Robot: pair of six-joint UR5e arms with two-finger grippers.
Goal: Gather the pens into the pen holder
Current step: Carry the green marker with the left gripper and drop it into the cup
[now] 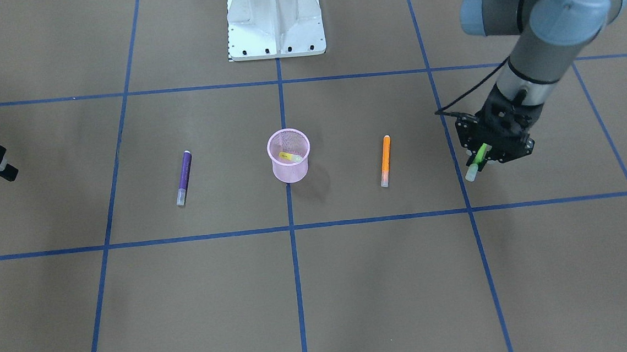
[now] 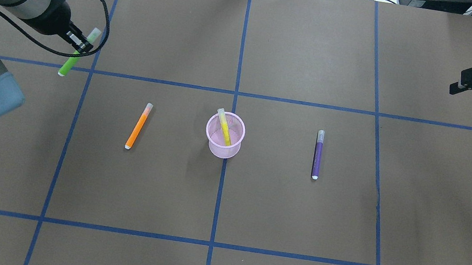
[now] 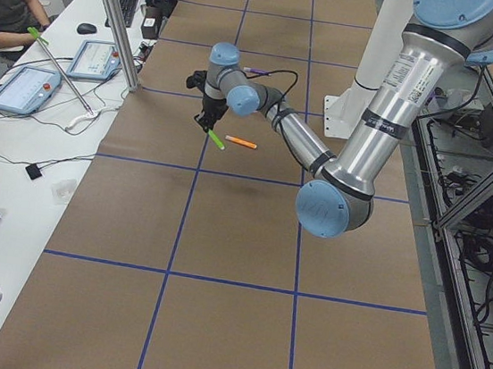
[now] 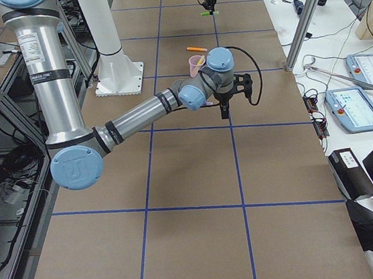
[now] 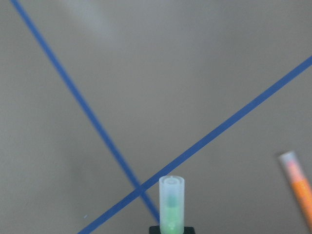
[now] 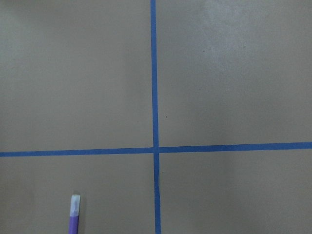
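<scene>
The pink mesh pen holder [image 2: 224, 149] stands at the table's centre, and it also shows in the front view [image 1: 290, 172]. The yellow pen [image 2: 224, 126] leans inside it. My left gripper [image 2: 79, 44] is shut on the green pen [image 2: 69, 63], held slanted above the table at the far left, cap end forward [image 5: 171, 197]. The orange pen [image 2: 138, 126] lies flat between that gripper and the holder. The purple pen [image 2: 318, 154] lies flat to the holder's right. My right gripper [image 2: 469, 95] hovers open and empty at the far right, well away from the purple pen.
The white robot base [image 1: 275, 18] stands at the near edge in front of the holder. Blue tape lines [image 2: 235, 92] divide the brown table into squares. An operators' desk [image 3: 33, 86] with tablets runs along the far side.
</scene>
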